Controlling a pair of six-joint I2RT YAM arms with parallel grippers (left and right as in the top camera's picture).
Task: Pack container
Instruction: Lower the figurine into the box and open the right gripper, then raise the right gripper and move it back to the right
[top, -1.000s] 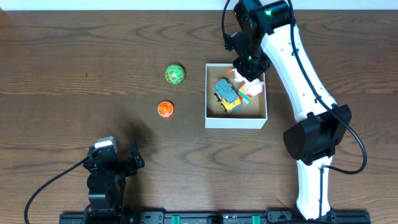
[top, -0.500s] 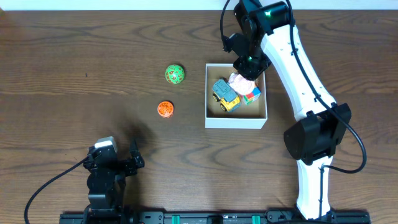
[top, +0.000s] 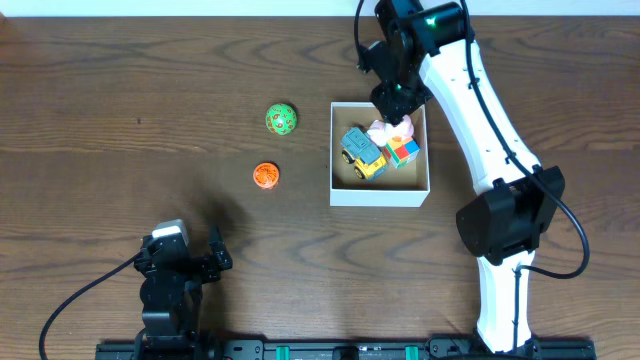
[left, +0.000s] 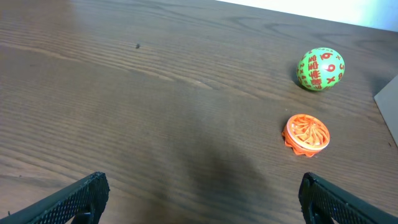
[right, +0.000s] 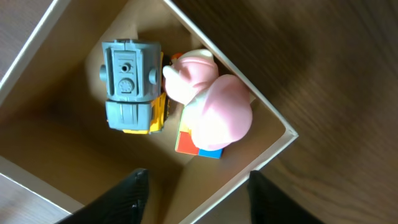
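Note:
The container (top: 380, 194), a square white-walled box with a brown inside (right: 56, 137), sits right of the table's middle. In it lie a grey and yellow toy truck (top: 363, 152) (right: 132, 87), a coloured cube (top: 404, 153) (right: 198, 147) and a pink toy (top: 388, 129) (right: 214, 107) resting on the cube. My right gripper (top: 395, 100) (right: 198, 186) hovers open over the container's far corner, holding nothing. A green ball (top: 281, 119) (left: 320, 69) and an orange disc (top: 265, 175) (left: 306, 133) lie on the table left of the container. My left gripper (top: 190, 247) (left: 202, 193) stands open and empty near the front edge.
The dark wooden table (top: 120, 120) stretches bare to the left of the two loose toys. The right arm (top: 480, 110) reaches from the front right across to the container's far side.
My right gripper opened and let go of the pink toy, which now rests on the cube inside the container. The gripper pulled back slightly. The left arm stayed still.

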